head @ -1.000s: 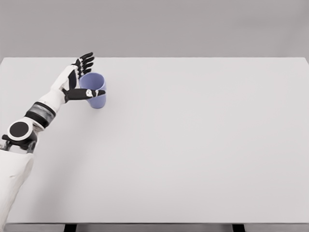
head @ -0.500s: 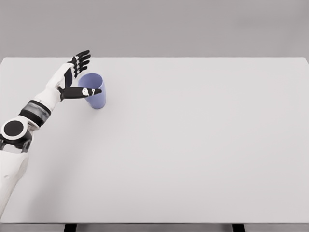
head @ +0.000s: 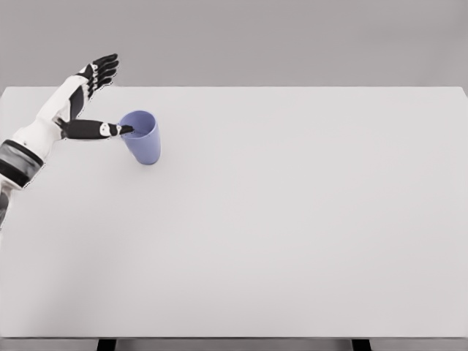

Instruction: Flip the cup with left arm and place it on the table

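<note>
A light purple cup (head: 142, 137) stands upright on the white table (head: 278, 219), mouth up, at the far left. My left hand (head: 99, 95) is just left of the cup, open, fingers spread and raised. Its black thumb (head: 102, 129) points right and its tip reaches the cup's near rim. The hand holds nothing. My right arm is not visible.
The table's back edge runs just behind the hand and cup, with a grey wall beyond. No other objects lie on the table.
My left hand has drawn back to the left and upward, away from the cup. Earlier the thumb lay across the cup's front; now only the thumb tip is at its rim. The cup stayed put.
</note>
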